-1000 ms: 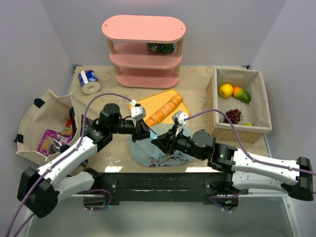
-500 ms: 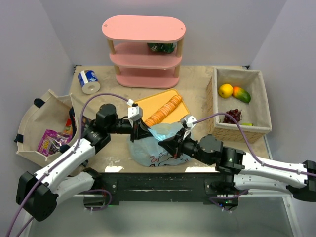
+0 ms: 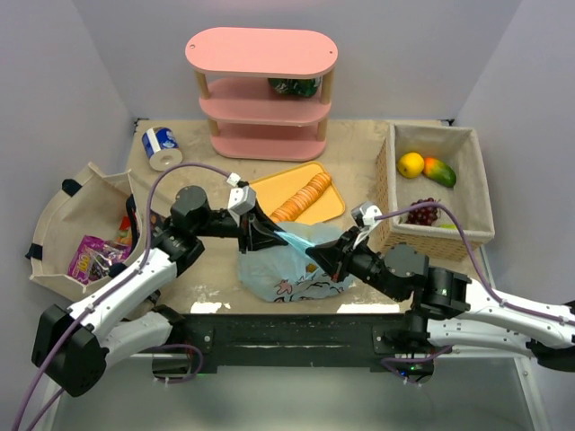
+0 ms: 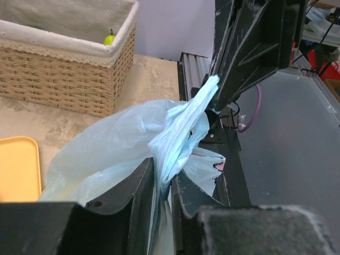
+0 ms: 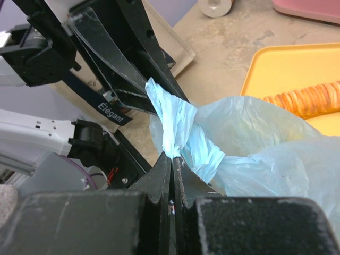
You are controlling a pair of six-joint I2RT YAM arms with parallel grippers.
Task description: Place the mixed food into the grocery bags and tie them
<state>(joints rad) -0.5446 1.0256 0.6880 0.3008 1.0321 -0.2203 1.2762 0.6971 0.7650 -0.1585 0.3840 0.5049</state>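
Observation:
A light-blue grocery bag lies at the near table edge between my two grippers, its contents hidden. Its handles are twisted into a knot-like strand stretched between them. My left gripper has that strand running through its jaws, which stand slightly apart, so the grip looks loose. My right gripper is shut tight on the other handle end, pinching it at the tips. Purple and red snack packets lie in the beige cloth bin. Fruit sits in the wicker basket.
An orange tray with the sliced loaf lies just behind the bag. A blue-and-white paper roll lies at the back left. The pink shelf stands at the back. The wicker basket sits close on the right.
My right gripper closed on a handle and drew it rightward, pulling the strand taut. My left gripper's jaws eased slightly apart around the strand.

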